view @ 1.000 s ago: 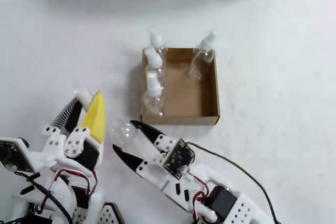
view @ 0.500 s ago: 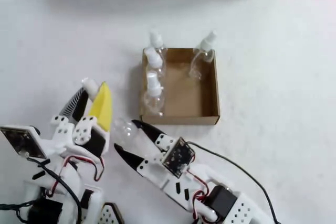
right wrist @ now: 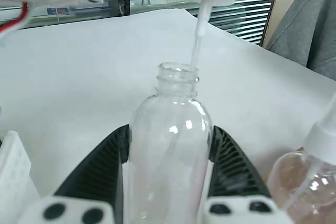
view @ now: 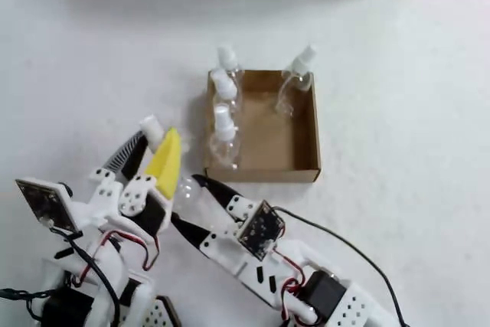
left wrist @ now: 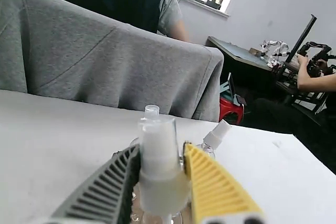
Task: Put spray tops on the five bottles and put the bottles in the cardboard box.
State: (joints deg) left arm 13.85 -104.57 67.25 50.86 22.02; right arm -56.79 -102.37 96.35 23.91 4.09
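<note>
My right gripper [view: 186, 199] is shut on a clear open bottle [view: 186, 188], held just in front of the cardboard box [view: 260, 175]. In the right wrist view the bottle [right wrist: 168, 145] stands upright between the black fingers [right wrist: 100, 177]. My left gripper [view: 157, 135], with one grey and one yellow finger, is shut on a white spray top [view: 151, 126] just left of and above the bottle. The spray top [left wrist: 157, 166] sits upright between those fingers. Its thin tube [right wrist: 195, 40] hangs down with the tip at the bottle's mouth [right wrist: 178, 73].
Several capped bottles stand in the box, along its left wall [view: 223, 132] and in the far right corner [view: 295, 82]. The box floor [view: 276, 139] is bare in the middle. A grey fabric-covered chair back [left wrist: 105, 61] lies beyond the table's far edge.
My left arm has carried the spray top to the right, from beside the bottle to over its mouth. The right gripper and the bottle have barely shifted.
</note>
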